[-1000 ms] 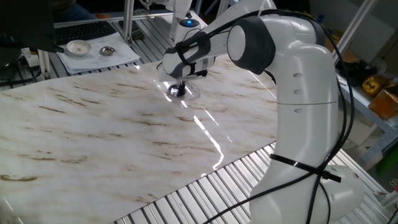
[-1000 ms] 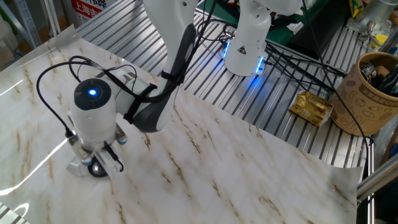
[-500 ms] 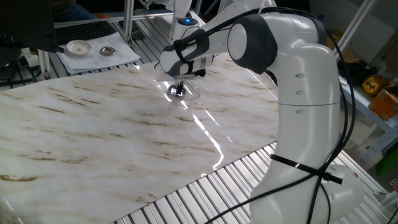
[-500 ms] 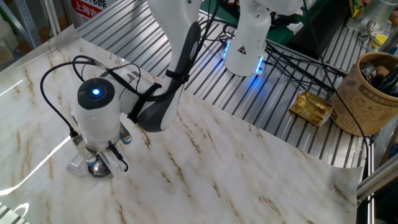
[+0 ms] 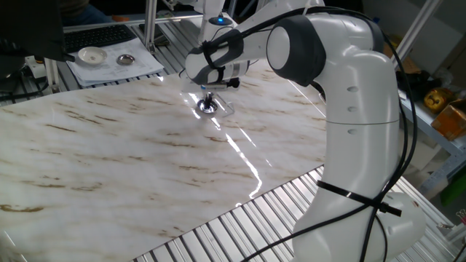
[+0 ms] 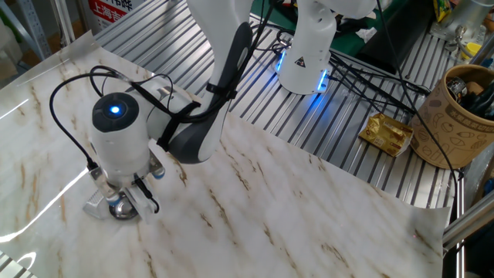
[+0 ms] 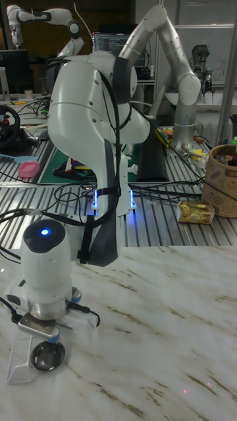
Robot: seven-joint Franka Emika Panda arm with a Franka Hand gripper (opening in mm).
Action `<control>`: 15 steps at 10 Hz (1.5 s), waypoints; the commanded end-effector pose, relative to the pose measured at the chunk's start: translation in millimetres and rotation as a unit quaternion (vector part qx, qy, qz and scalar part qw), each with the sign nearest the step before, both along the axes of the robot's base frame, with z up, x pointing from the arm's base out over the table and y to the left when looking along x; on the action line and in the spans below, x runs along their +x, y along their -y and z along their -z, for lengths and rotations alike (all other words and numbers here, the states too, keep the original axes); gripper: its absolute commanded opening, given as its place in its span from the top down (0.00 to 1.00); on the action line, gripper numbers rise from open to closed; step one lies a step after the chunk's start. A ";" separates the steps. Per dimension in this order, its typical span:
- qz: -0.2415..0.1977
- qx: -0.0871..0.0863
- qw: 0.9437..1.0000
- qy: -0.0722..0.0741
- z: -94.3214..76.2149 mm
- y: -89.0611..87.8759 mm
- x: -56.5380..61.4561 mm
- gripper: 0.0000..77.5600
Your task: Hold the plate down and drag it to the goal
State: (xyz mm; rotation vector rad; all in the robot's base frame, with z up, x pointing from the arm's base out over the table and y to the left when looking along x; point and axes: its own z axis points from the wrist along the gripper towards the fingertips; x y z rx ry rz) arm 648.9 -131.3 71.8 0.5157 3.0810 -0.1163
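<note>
The plate (image 5: 207, 106), a small shiny metal dish with a dark centre, lies on the marble tabletop; it also shows in the other fixed view (image 6: 119, 208) and the tall fixed view (image 7: 47, 356). It rests on the goal (image 5: 221, 109), a faint glossy see-through patch (image 6: 96, 205) (image 7: 20, 358) that sticks out beside it. My gripper (image 5: 207, 94) stands straight over the plate with its thin dark fingers together and pointing down at the dish's centre. The hand (image 6: 123, 194) (image 7: 41, 327) hides the fingertips in the other views, so contact is unclear.
At the back left a white round dish (image 5: 92, 55) and another small metal dish (image 5: 126, 59) sit on paper. A brown cup of tools (image 6: 463, 116) and a gold packet (image 6: 390, 135) stand beyond the marble's edge, near the arm's base (image 6: 309, 54).
The hand has risen slightly and shifted a little toward the back, uncovering more of the plate. The plate has barely moved on the patch.
</note>
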 end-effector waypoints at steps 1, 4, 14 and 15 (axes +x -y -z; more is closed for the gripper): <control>0.007 0.010 1.000 0.001 -5.5 -4.0 6.0 1.00; 0.024 0.021 1.000 0.003 -6.9 -16.0 11.1 1.00; 0.048 0.030 0.998 0.007 -2.5 -38.4 16.2 1.00; 0.047 0.028 0.998 0.008 0.1 -38.7 16.8 1.00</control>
